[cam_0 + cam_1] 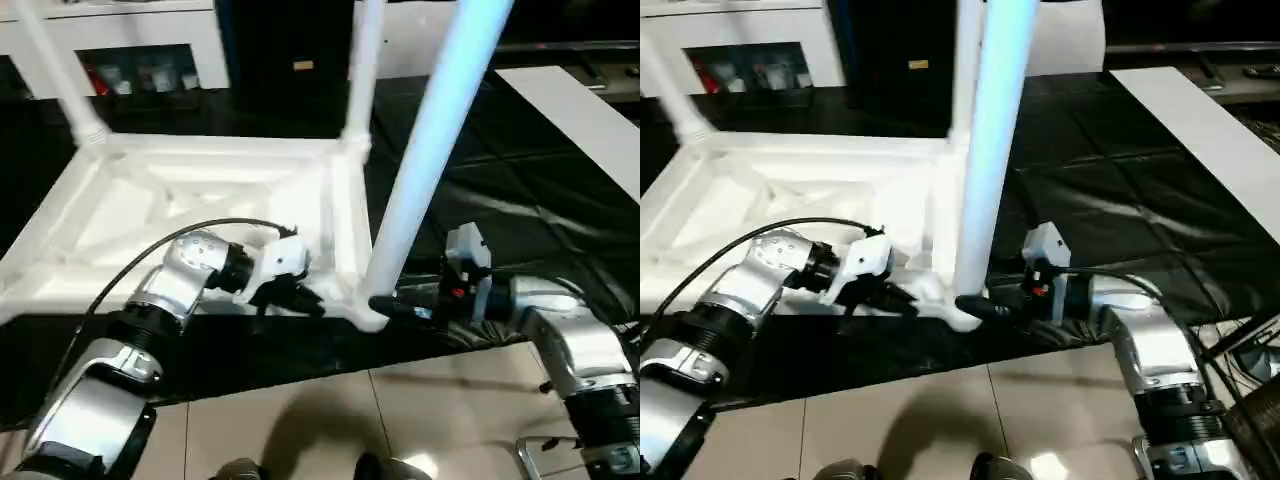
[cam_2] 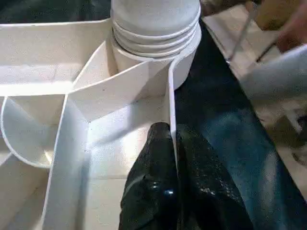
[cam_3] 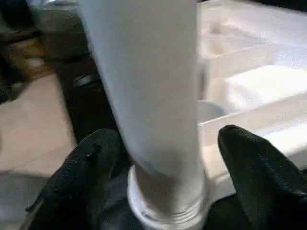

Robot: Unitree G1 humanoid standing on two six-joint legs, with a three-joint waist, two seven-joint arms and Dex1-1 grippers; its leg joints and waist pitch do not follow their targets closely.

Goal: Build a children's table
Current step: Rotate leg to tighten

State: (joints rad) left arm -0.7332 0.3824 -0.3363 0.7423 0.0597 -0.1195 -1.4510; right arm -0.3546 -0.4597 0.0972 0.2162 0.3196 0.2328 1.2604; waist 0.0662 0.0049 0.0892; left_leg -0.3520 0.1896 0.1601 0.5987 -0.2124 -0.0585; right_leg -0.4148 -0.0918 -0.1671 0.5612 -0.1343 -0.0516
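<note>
Right wrist view shows you the right gripper [image 3: 163,177] with its two black fingers [image 3: 254,167] spread wide on both sides of the near table leg [image 3: 148,96], right where the leg goes into its corner socket [image 3: 165,213]. Your left gripper [image 2: 173,158] is pinched shut on the thin side wall [image 2: 171,103] of the white table top [image 1: 200,215]. That top lies upside down on the black mat [image 1: 500,190], with two more legs [image 1: 362,70] standing up at its far corners.
</note>
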